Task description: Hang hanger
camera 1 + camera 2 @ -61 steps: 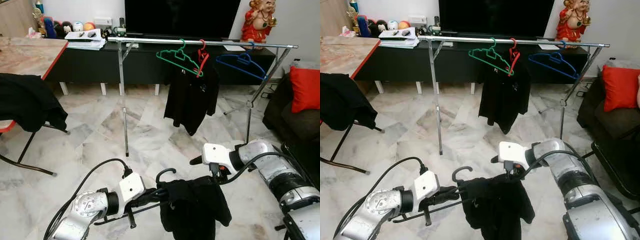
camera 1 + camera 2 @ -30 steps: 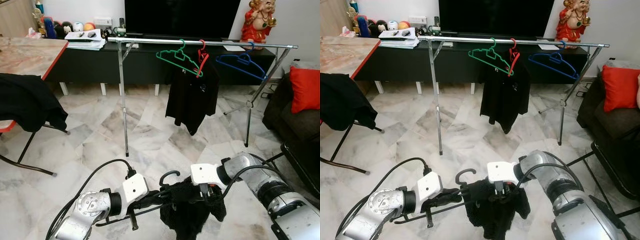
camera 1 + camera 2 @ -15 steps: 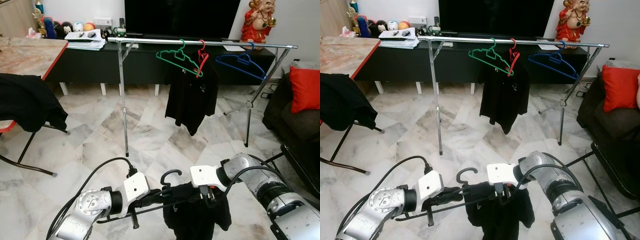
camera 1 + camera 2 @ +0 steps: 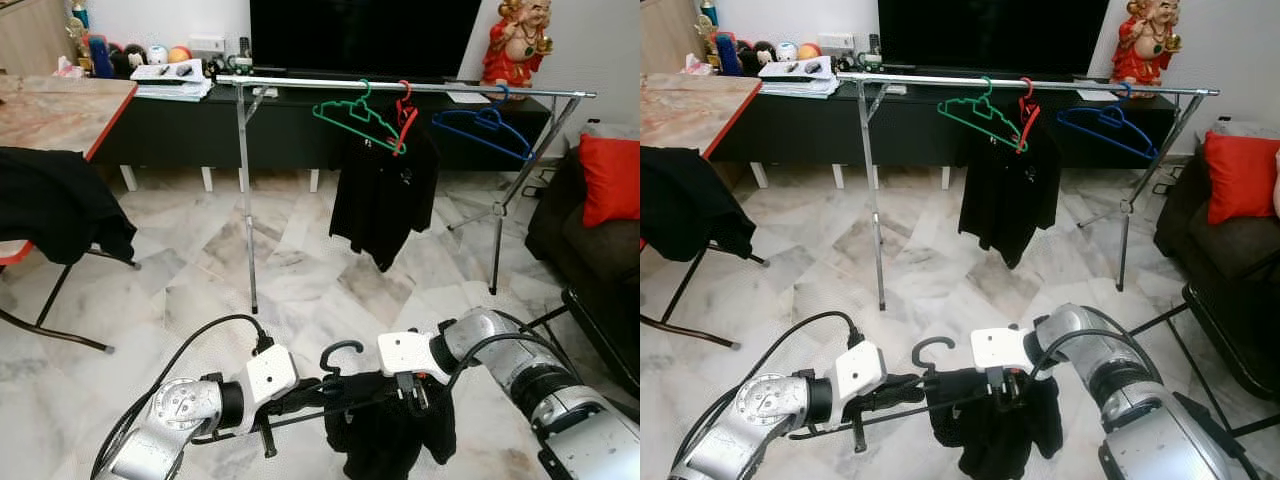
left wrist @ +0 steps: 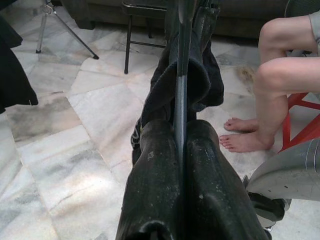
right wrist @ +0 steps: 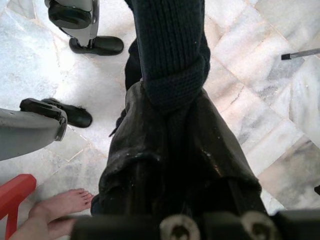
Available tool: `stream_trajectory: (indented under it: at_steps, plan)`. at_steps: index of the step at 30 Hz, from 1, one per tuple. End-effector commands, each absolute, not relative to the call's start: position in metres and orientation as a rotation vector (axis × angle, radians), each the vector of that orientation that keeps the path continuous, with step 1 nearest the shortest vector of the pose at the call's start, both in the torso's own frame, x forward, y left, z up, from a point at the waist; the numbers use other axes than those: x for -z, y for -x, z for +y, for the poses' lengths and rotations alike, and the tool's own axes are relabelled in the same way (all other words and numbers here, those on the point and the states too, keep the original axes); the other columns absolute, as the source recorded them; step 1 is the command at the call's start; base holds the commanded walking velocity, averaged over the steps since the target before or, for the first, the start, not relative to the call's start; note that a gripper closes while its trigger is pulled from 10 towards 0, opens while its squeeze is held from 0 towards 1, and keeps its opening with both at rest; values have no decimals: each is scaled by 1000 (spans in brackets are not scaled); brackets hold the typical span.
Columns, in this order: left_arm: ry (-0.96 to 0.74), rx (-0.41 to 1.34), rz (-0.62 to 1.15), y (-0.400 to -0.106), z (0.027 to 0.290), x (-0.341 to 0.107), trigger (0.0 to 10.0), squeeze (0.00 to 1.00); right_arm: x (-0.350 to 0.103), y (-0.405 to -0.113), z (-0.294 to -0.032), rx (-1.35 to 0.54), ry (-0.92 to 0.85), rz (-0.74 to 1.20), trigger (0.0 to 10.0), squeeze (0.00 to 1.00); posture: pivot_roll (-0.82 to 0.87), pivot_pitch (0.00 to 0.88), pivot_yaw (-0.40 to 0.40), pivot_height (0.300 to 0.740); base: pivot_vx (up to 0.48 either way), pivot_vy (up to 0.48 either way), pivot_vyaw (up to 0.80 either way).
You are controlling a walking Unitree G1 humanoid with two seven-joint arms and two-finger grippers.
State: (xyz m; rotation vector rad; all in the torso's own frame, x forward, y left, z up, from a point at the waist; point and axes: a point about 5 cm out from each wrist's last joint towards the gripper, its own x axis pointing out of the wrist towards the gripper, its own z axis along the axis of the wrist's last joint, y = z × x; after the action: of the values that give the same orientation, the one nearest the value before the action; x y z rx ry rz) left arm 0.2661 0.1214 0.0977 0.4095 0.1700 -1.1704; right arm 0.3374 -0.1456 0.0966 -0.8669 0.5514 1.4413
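A black hanger with its hook [image 4: 339,352] turned up carries a dark knitted garment [image 4: 392,432] low in front of me. My left gripper [image 4: 312,392] is shut on the hanger's thin bar [image 5: 180,100], and the garment [image 5: 199,75] drapes beyond the fingers. My right gripper [image 4: 410,388] is shut on the garment's bunched top [image 6: 170,65] just right of the hook. Across the room stands the metal clothes rail [image 4: 300,82]. On it hang a green hanger [image 4: 350,112], a red hanger with a black shirt [image 4: 385,195] and a blue hanger [image 4: 483,128].
A black cloth [image 4: 60,205] hangs off the table at my left. A dark sofa with a red cushion [image 4: 612,178] stands on my right, and a low TV console [image 4: 180,125] behind the rail. A seated person's bare legs [image 5: 272,80] and foot [image 6: 57,205] are close by.
My right gripper has come in from the right and shut on the garment's top beside the hook. The garment is now bunched closer to the hanger. The left gripper has stayed about where it was.
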Motion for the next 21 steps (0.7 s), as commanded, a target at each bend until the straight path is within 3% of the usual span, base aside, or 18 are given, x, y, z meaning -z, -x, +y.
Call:
stream_trajectory:
  at_steps: [1, 16, 17, 18, 21]
  plan:
    - [-432, 1198, 85, -269, 111, -114, 10000, 0, -90, -333, -143, -1463, 855, 559, 0, 0, 115, 27, -98, 740, 0, 0, 0]
    - [-438, 1203, 123, -271, 113, -113, 10000, 0, -89, -332, -139, -1474, 852, 551, 0, 0, 120, 29, -96, 740, 0, 0, 0]
    - [-440, 1207, 124, -271, 113, -113, 10000, 357, -89, -332, -138, -1475, 852, 551, 0, 0, 120, 31, -96, 740, 0, 0, 0]
    - [-432, 1216, 134, -270, 113, -113, 10000, 1000, -89, -332, -138, -1476, 852, 551, 0, 0, 121, 34, -97, 740, 0, 0, 0]
    - [-425, 1234, 145, -269, 114, -113, 10000, 1000, -89, -332, -138, -1477, 854, 552, 0, 0, 122, 39, -98, 740, 0, 0, 0]
